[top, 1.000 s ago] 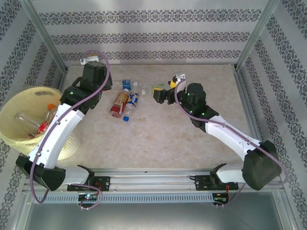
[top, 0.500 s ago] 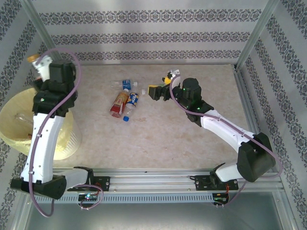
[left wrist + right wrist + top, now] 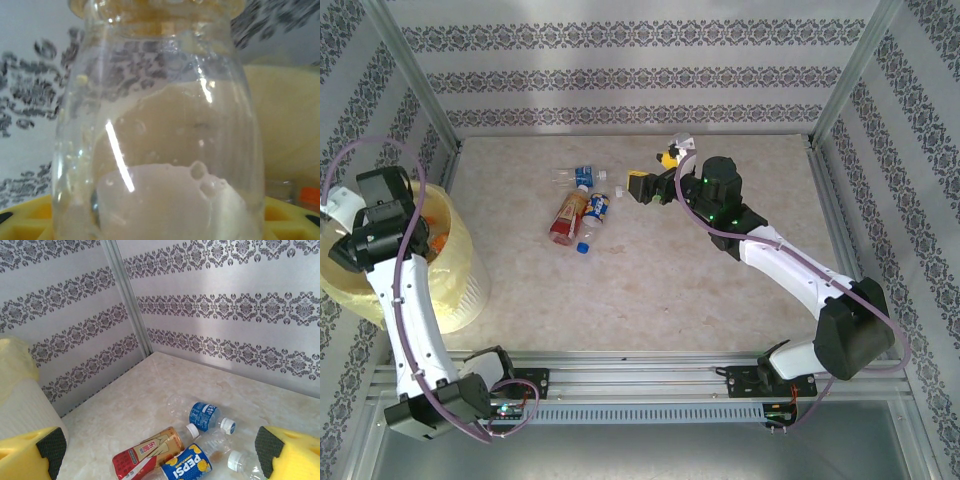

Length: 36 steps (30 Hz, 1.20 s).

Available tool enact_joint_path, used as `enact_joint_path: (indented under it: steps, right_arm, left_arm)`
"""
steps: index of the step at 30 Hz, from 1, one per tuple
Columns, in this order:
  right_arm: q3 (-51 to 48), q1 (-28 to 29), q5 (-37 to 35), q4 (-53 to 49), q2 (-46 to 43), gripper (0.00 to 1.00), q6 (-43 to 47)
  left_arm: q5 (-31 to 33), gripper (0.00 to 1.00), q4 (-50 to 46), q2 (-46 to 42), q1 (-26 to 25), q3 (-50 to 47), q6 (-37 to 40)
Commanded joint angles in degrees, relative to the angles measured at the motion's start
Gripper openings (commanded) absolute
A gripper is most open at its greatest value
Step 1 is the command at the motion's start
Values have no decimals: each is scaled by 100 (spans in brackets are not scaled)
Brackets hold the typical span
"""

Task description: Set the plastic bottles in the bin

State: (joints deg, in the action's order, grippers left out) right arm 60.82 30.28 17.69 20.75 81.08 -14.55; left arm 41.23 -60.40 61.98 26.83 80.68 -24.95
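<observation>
My left gripper (image 3: 340, 215) hangs over the bin (image 3: 468, 285), a pale-yellow bucket at the table's left edge, and is shut on a clear plastic bottle (image 3: 160, 125) with a golden cap. The bottle stands between the yellow fingers (image 3: 25, 220), with the bin's wall (image 3: 287, 130) behind it. Out on the table lie a blue-labelled bottle (image 3: 582, 176) (image 3: 205, 415), a red-and-gold one (image 3: 565, 217) (image 3: 150, 452) and a Pepsi one (image 3: 596, 208) (image 3: 189, 465). My right gripper (image 3: 653, 172) (image 3: 157, 450) stands open just right of them, holding nothing.
A further clear bottle with a white cap (image 3: 240, 460) lies beside the Pepsi one. Something orange (image 3: 438, 240) sits inside the bin. Patterned walls and metal posts (image 3: 415, 80) close in the table on three sides. Bare tabletop (image 3: 650, 290) stretches between the arms.
My left arm has swung from the back of the table to the left and now holds the bottle over the bin. The right gripper has drifted slightly back, still open.
</observation>
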Motion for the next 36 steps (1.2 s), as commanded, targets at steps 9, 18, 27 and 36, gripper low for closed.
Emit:
enact_joint_path:
  steps: [9,18,27,36]
  right_arm:
    - [353,57,130,-351,51,98,114]
    - [527,-76,-486,-769,234,98,-654]
    - [752,-432,-321,-1777,277,98,659]
    - [1125,-1042,-275,-2644,609,98,772]
  left_arm:
    - [-126,91,-403,-312,450,-211,-673]
    - [-1079,100,-308,-474,450,70,-511]
    - [-2808,100,320,-667,-245,-54,-912]
    - [-2246,100,834,-100,-2405,270,-1026]
